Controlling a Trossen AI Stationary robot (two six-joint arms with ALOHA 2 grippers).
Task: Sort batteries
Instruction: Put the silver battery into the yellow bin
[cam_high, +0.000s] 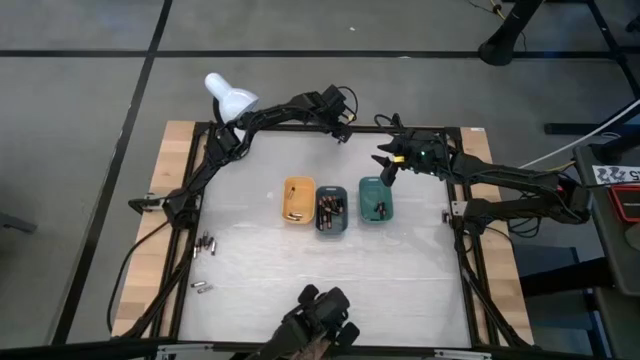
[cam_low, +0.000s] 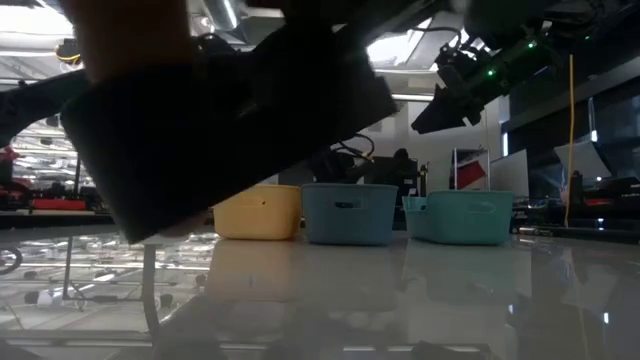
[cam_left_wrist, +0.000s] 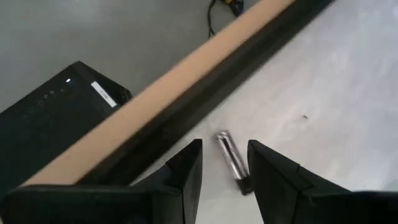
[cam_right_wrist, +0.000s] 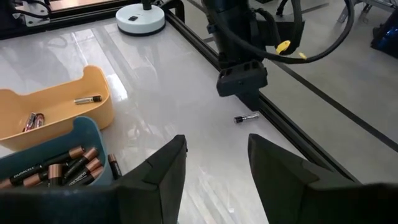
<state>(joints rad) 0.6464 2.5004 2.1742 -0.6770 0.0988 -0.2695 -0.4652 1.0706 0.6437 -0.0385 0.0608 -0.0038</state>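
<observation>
We see the left gripper (cam_left_wrist: 224, 171) at the far edge of the table, with its two dark fingers spread apart and nothing between them. Just past its tips lies one small silvery battery (cam_left_wrist: 232, 160) on the white table top, close beside the black frame rail (cam_left_wrist: 205, 93) and the light wooden edge (cam_left_wrist: 155, 93). In the high view this battery is too small for us to find.

The right gripper (cam_right_wrist: 211, 165) hangs above the table at the far right, over the green plastic tray (cam_high: 376, 199). Its fingers are apart too and hold nothing.

In the middle of the table three small trays stand in a row. The orange plastic tray (cam_right_wrist: 56, 106) on the left holds a few batteries (cam_right_wrist: 87, 99). The dark teal plastic tray (cam_right_wrist: 43, 162) in the middle holds many brown and black batteries (cam_right_wrist: 71, 165). We can just make out something small and dark in the green tray.

More loose batteries (cam_high: 207, 242) lie at the left side of the table, and a few (cam_high: 203, 287) nearer us.

In the low view a big dark blurry shape (cam_low: 220, 110) hides much of the room, and we cannot tell what it is.

The shiny white table top (cam_high: 400, 270) sits in the black frame on the wood. Around it is a grey floor (cam_high: 80, 120).
</observation>
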